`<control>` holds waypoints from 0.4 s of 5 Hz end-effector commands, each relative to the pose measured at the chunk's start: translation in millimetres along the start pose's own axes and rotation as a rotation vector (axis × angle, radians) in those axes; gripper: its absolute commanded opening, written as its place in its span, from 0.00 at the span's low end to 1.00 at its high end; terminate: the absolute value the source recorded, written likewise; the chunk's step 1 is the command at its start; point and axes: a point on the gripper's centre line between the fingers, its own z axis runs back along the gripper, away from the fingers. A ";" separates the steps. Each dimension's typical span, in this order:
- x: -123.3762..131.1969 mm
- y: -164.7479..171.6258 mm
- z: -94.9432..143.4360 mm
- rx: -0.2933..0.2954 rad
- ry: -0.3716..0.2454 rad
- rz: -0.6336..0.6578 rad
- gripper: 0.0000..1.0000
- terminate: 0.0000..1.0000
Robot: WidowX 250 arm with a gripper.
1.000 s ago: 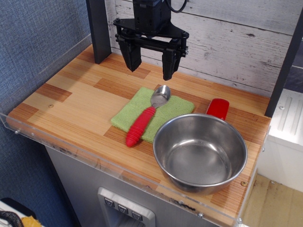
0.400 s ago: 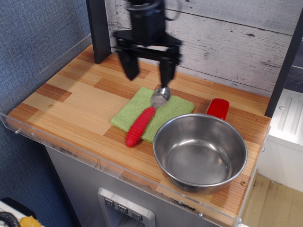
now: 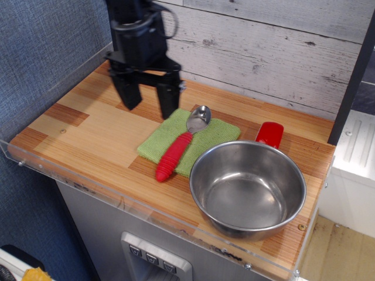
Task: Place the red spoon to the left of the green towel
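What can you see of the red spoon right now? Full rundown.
The red spoon has a shiny silver metal bowl and a thick ribbed red handle. It lies flat and diagonal on the green towel, bowl toward the back wall, handle end jutting past the towel's front edge onto the wooden tabletop. The steel bowl sits to its right, apart from it. The gripper hangs open to its left, fingers clear of the spoon.
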 end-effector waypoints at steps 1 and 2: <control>1.2 -17.6 -19.0 0.094 0.031 -0.093 1.00 0.00; 1.8 -31.5 -25.4 0.131 0.047 -0.127 1.00 0.00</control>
